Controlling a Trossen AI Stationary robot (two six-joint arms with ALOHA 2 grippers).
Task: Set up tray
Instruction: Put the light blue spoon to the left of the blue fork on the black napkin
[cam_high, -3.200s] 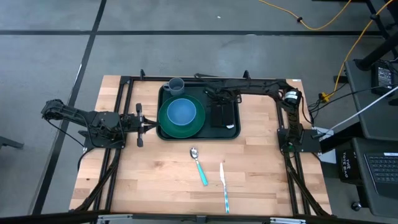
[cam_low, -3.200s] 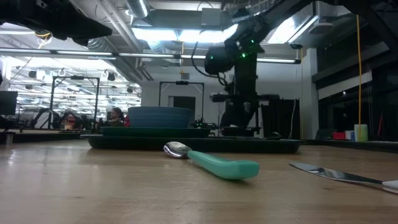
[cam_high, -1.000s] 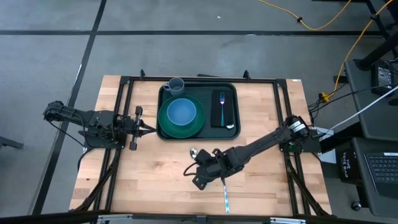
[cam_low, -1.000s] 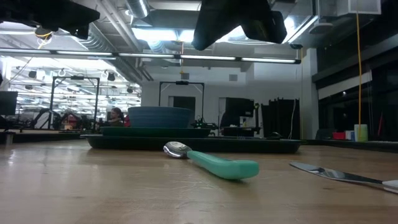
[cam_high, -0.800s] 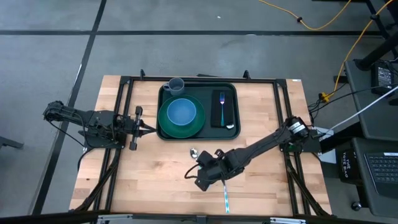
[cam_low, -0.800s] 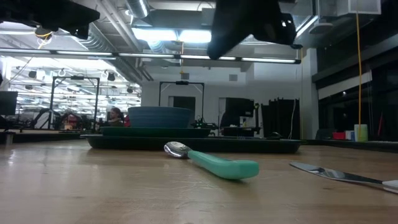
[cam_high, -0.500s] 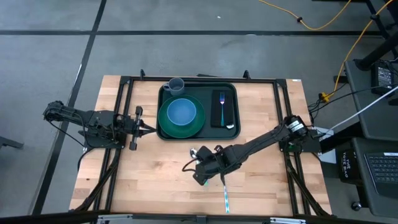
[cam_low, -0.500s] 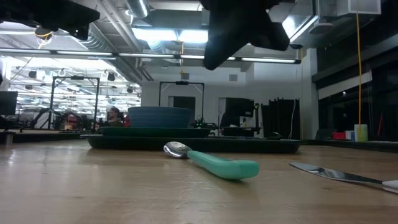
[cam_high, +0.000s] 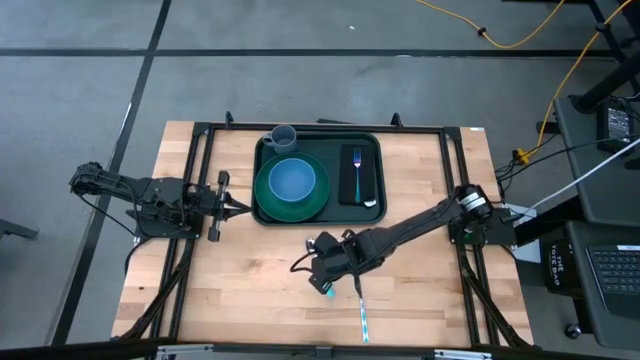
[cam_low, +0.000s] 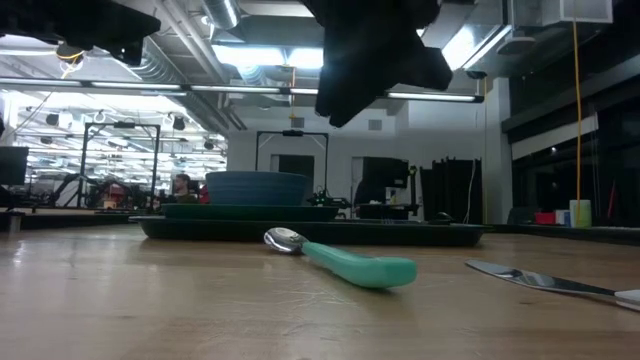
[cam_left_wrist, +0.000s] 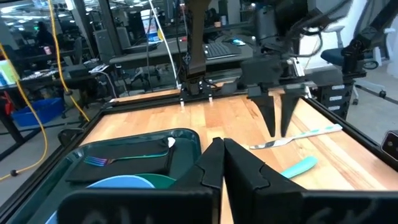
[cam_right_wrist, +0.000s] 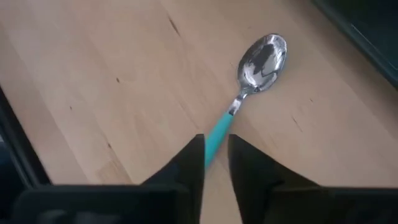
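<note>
The dark green-black tray (cam_high: 381, 150) lies at the table's far middle, carrying a green plate (cam_high: 268, 200) with a blue bowl (cam_high: 293, 180), a grey cup (cam_high: 283, 136) and a black napkin (cam_high: 351, 185) with a fork (cam_high: 357, 165) on it. A teal-handled spoon (cam_right_wrist: 249, 81) lies flat on the wood nearer than the tray. My right gripper (cam_right_wrist: 216, 149) hangs above its handle, open by a narrow gap and pointing down; the low view shows it (cam_low: 335, 115) well clear of the spoon (cam_low: 345, 262). My left gripper (cam_high: 238, 207) waits shut, left of the tray.
A teal-handled knife (cam_high: 360, 305) lies on the wood just right of the spoon, toward the near edge (cam_low: 540, 280). Bare wood stretches left of the spoon. The black frame rails (cam_high: 200, 160) run along the table's sides and far edge.
My right gripper has swung a long way toward the near edge over the spoon and risen somewhat, staying above it. The spoon and knife have not moved.
</note>
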